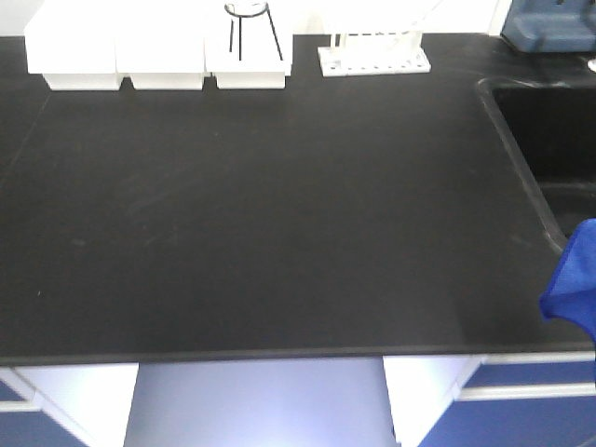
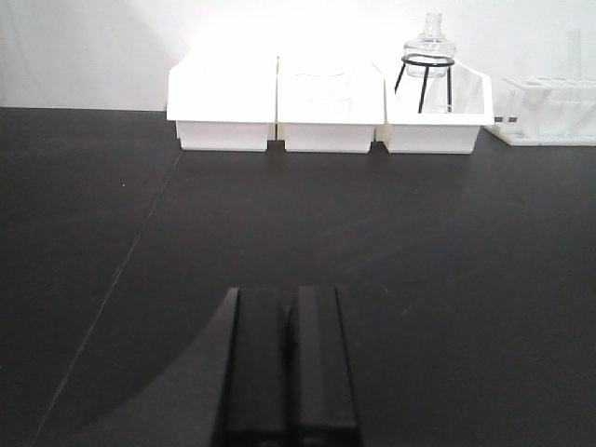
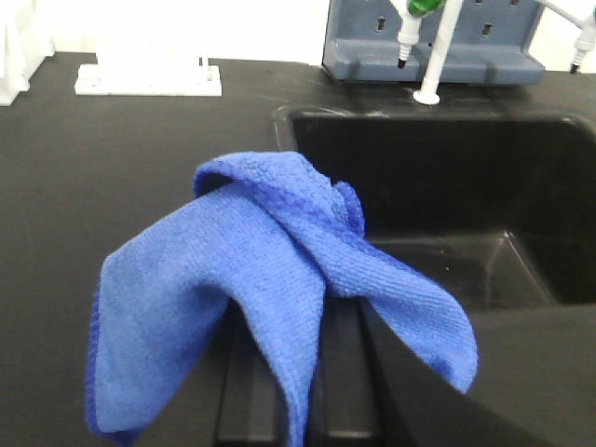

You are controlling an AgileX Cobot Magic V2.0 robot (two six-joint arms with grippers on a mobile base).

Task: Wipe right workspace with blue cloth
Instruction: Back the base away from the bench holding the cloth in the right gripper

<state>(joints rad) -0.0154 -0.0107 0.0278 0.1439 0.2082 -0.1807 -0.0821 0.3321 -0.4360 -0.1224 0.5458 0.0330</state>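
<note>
The blue cloth (image 3: 279,279) hangs bunched between the fingers of my right gripper (image 3: 296,372), which is shut on it, held above the black countertop beside the sink. In the front view only a corner of the cloth (image 1: 573,279) shows at the right edge, near the counter's front. My left gripper (image 2: 289,321) is shut and empty, low over the left part of the black countertop (image 1: 261,214); it does not show in the front view.
A black sink (image 3: 438,205) lies at the right, with a tap (image 3: 430,47) behind it. Three white bins (image 1: 158,51) stand along the back edge, one with a wire tripod (image 1: 251,28). A white test-tube rack (image 1: 374,51) stands next to them.
</note>
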